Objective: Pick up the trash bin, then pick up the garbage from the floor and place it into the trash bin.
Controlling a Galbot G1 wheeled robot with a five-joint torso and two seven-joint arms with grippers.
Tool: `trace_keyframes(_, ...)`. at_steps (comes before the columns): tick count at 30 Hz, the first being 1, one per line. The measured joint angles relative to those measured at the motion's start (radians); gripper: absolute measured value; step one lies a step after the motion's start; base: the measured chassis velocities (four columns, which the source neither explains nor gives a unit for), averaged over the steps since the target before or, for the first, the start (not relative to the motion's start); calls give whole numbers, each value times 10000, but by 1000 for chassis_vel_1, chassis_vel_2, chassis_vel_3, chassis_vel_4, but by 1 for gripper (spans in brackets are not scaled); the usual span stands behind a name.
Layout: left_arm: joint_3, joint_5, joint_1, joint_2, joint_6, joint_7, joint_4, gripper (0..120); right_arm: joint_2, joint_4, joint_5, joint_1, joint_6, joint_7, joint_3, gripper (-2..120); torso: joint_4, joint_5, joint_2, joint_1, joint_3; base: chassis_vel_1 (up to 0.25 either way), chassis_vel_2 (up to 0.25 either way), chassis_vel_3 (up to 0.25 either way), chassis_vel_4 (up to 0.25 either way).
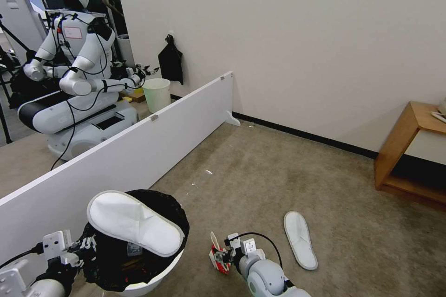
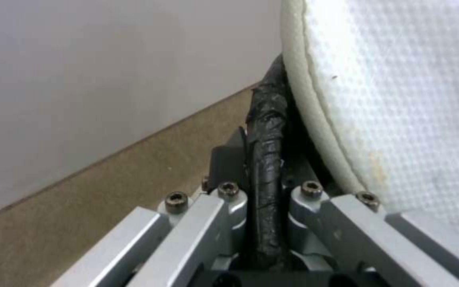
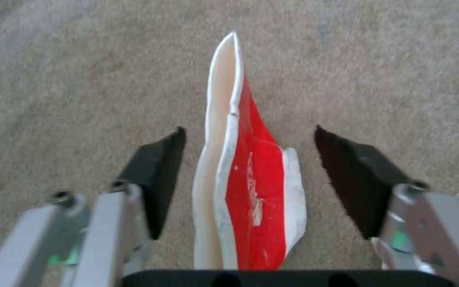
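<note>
Left gripper (image 2: 259,179) fingers clenched on the trash bin (image 1: 153,278) at its crinkled black-bagged rim; a quilted white slipper (image 1: 134,222) lies across the opening. Right gripper (image 3: 248,159) fingers spread, straddling the flattened red-white cup (image 3: 245,191) on coarse carpet (image 1: 278,171). Second slipper (image 1: 300,239) lies beyond.

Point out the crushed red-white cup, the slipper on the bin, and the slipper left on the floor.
crushed red-white cup (image 3: 253,187): right wrist view, on its red side, between the open right tool's fingers.
slipper on the trash bin (image 1: 134,222): head view, middle of its white sole.
slipper on the floor (image 1: 300,239): head view, middle of the sole.
</note>
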Motion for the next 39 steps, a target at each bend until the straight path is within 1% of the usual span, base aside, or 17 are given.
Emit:
trace_keyframes(1,0,0,0,0,0,0,0,4,0,0,0,0,0,0,0,59,0,0,0,0,0,0,0,0,0)
trace_keyframes(2,-1,-4,-1,-2,0,2,0,4,18,-51,-1,29,-9,1,-15,51,0,0,0,0,0,0,0,0,0)
trace_keyframes(4,-3,-9,-1,-5,-1,7,9,4,33,-108,0,57,-22,8,-22,41,0,0,0,0,0,0,0,0,0)
trace_keyframes(5,-3,-9,-1,-5,-1,7,9,4,33,-108,0,57,-22,8,-22,41,0,0,0,0,0,0,0,0,0)
trace_keyframes(6,-6,-9,0,-5,-2,8,12,4,34,-117,0,59,-27,11,-22,38,0,0,0,0,0,0,0,0,0)
trace_keyframes(7,-9,-9,-1,-5,-3,11,14,4,31,-118,0,58,-45,19,-22,30,0,0,0,0,0,0,0,0,0)
trace_keyframes(8,-9,-9,-1,-5,-3,11,14,4,31,-118,0,58,-45,19,-22,30,0,0,0,0,0,0,0,0,0)
trace_keyframes(10,-10,-10,-5,-5,-5,13,14,4,12,-118,1,58,-61,30,-20,20,0,0,0,0,0,0,0,0,0)
trace_keyframes(11,-10,-10,-5,-5,-5,13,14,4,12,-118,1,58,-61,30,-20,20,0,0,0,0,0,0,0,0,0)
trace_keyframes(12,-9,-11,-6,-5,-6,15,13,4,6,-123,1,54,-61,33,-18,16,0,0,0,0,-1,0,0,0,0)
trace_keyframes(13,-7,-11,-7,-6,-6,15,13,4,-3,-137,2,40,-62,35,-12,8,0,0,0,0,0,0,0,0,0)
trace_keyframes(14,-7,-11,-7,-6,-6,15,13,4,-3,-137,2,40,-62,35,-12,8,0,0,0,0,0,0,0,0,0)
trace_keyframes(16,-7,-11,-3,-7,-8,18,13,4,-3,-179,3,31,-62,37,-2,1,0,0,0,0,0,0,0,0,0)
trace_keyframes(31,2,-29,-11,17,-13,25,-6,4,-92,5,82,-4,-102,53,117,0,1,1,0,0,0,0,0,0,0)
trace_keyframes(34,41,-26,-10,30,-8,19,1,4,-378,784,235,-286,28,11,571,0,0,1,0,0,0,0,0,0,0)
trace_keyframes(37,53,-26,-25,51,-5,19,14,4,-540,1163,296,-365,108,-71,760,0,-1,2,0,0,0,0,0,0,0)
trace_keyframes(39,93,-24,-73,80,8,18,53,4,-942,2156,548,-492,271,-199,1211,0,-2,1,0,0,0,0,0,0,0)
